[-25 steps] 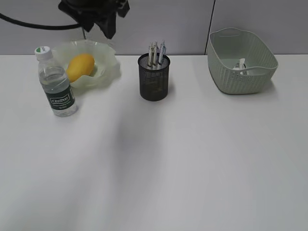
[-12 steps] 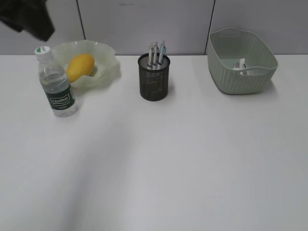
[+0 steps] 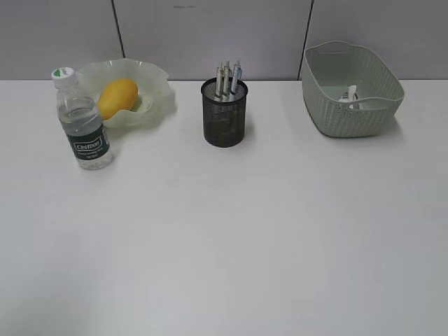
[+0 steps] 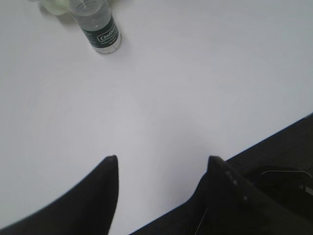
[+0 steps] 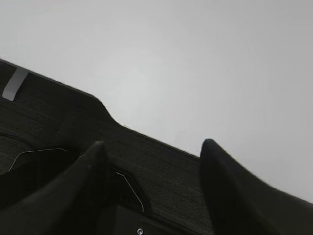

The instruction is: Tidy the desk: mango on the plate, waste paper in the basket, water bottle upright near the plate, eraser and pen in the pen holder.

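While neither arm shows in the exterior view, every item on the desk (image 3: 231, 231) already sits where the task wants it. Judgement: sorting is done, and the step in hand is pulling back to rest.

Layout, by desk edges:
- Mango (image 3: 117, 97) lies in the plate (image 3: 157, 98), far left corner.
- Water bottle (image 3: 79, 120) stands upright, cap on, just in front of the plate's left side and close to it; whether they touch I cannot tell.
- Pen holder (image 3: 224, 113) stands at the middle of the far edge with several pens (image 3: 228, 78) sticking up. Eraser not visible; the mesh hides what lies lower down.
- Basket (image 3: 351, 89) sits at the far right corner with a scrap of waste paper (image 3: 349, 96) inside.

Grippers:
- Left gripper (image 4: 161, 164): jaws spread, nothing between them. It hangs over the near edge of the desk, with the bottle well away toward the far left corner.
- Right gripper (image 5: 151, 147): jaws likewise apart and empty, over the desk's dark front edge. No task item shows in its view.

Next move, as a judgement: nothing is left to pick up. At most, check that the eraser is in the holder.
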